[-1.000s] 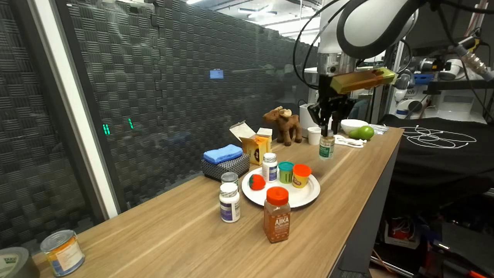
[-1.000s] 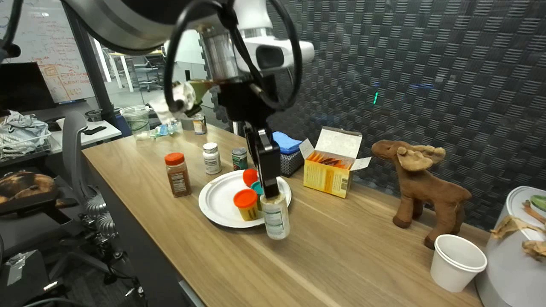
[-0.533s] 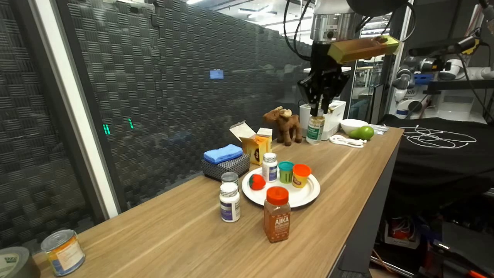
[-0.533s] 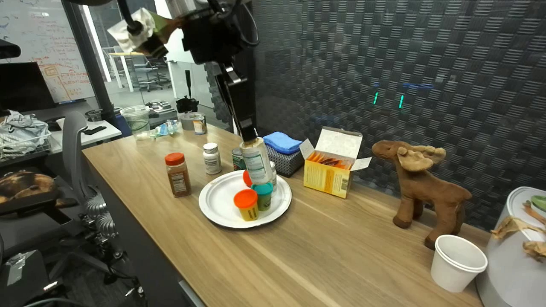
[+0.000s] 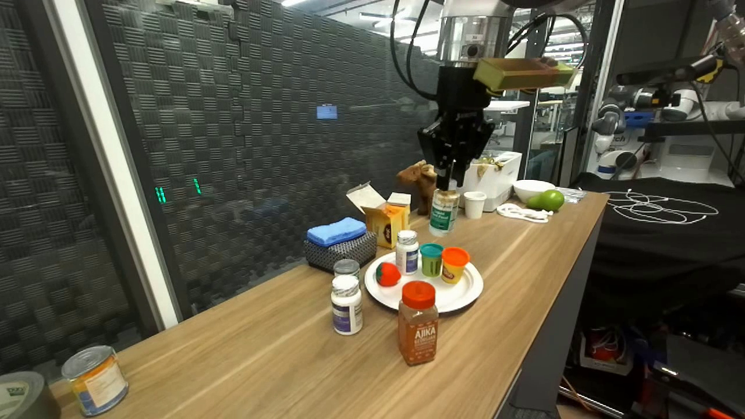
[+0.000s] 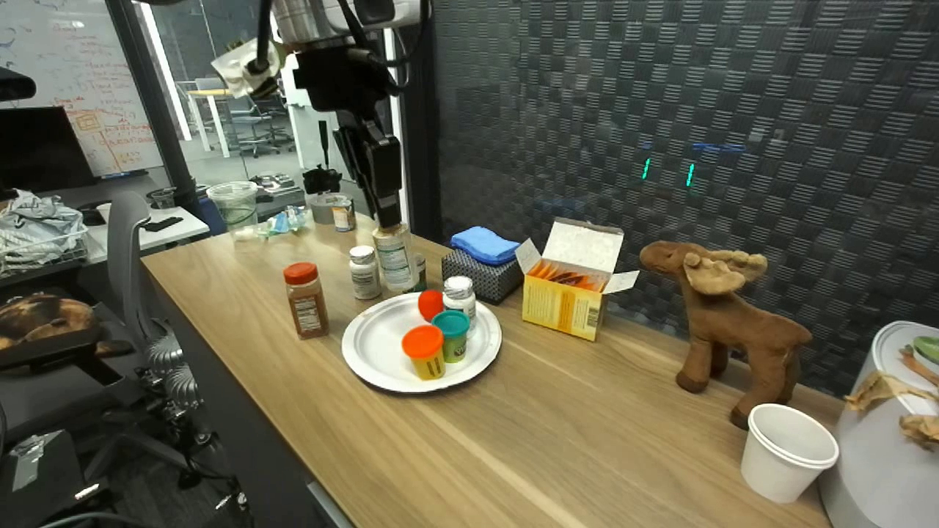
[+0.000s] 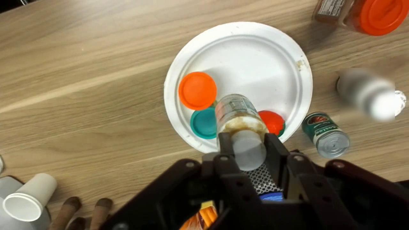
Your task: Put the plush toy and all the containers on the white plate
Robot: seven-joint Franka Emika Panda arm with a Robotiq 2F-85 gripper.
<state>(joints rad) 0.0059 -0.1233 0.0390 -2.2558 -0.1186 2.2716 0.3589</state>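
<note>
My gripper (image 7: 248, 140) is shut on the neck of a clear jar with a green label (image 5: 442, 218). It holds the jar in the air; in the wrist view it overlaps the near rim of the white plate (image 7: 255, 64). On the plate are a yellow tub with an orange lid (image 6: 425, 357), a green tub with a teal lid (image 6: 455, 343), a white bottle (image 5: 407, 257) and a red round thing (image 5: 387, 274). The brown plush moose (image 6: 733, 323) stands on the table. Beside the plate stand a red-capped spice jar (image 5: 418, 331), another white bottle (image 5: 347, 311) and a green can (image 7: 326, 135).
An open yellow box (image 6: 565, 308) and a dark woven box (image 6: 484, 275) with a blue cloth stand behind the plate. White paper cups (image 6: 785, 455) are near the moose. An orange-labelled can (image 5: 96, 381) and a tape roll (image 5: 23, 396) are farther off.
My gripper has carried the jar up and across, from beside the plate toward its bottle-and-can side. The jar leans slightly more. The objects on the table have not moved.
</note>
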